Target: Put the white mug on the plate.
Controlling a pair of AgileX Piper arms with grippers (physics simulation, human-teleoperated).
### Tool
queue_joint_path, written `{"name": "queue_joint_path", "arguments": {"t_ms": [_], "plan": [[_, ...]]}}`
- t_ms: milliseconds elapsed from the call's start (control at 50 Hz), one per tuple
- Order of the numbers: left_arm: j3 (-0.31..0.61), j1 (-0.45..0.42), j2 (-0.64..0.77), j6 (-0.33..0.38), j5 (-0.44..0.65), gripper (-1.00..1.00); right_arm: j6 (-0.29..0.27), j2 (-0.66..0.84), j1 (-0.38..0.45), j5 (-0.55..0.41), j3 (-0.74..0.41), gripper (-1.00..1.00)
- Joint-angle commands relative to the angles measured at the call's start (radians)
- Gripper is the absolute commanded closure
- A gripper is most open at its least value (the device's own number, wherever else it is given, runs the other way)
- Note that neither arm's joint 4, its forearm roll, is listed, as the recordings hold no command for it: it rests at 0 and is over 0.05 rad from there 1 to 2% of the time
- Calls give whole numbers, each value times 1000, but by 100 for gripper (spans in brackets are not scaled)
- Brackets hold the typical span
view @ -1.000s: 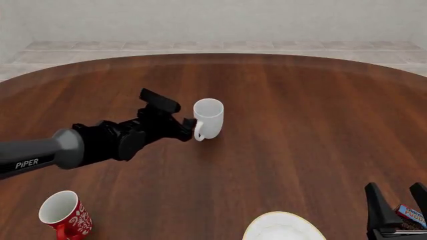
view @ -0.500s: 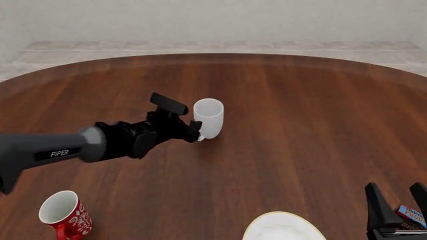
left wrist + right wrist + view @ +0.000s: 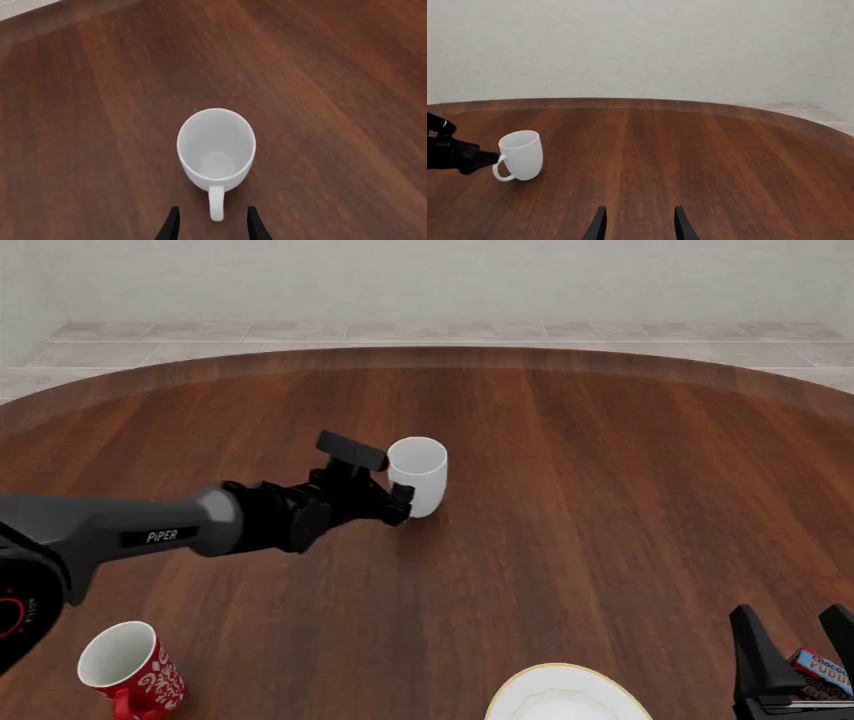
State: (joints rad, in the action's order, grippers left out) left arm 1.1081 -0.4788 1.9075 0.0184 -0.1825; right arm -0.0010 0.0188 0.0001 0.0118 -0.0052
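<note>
at frame centre the left gripper, jaws parted around the white mug handle, must clench before carrying it to the plate at the bottom edge.

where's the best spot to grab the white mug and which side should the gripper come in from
Probably the loop handle. The white mug stands upright with its handle turned toward the left gripper, whose open fingers already straddle it in the left wrist view. Coming in low from that side and closing across the loop looks better than spanning the wide, smooth, glossy body.

a bare simulated room (rendered, not real): round wooden table, tiled floor, blank wall.
</note>
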Motion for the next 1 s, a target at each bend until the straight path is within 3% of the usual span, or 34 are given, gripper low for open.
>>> {"name": "queue_joint_path", "arguments": {"t_ms": [20,420,1000], "plan": [[39,-5,50,-31,10,-100,0,0,0,0,0,-100],[82,-24,109,-84,31,-100,0,0,0,0,0,-100],[107,-23,168,-101,8,-100,0,0,0,0,0,-100]]}}
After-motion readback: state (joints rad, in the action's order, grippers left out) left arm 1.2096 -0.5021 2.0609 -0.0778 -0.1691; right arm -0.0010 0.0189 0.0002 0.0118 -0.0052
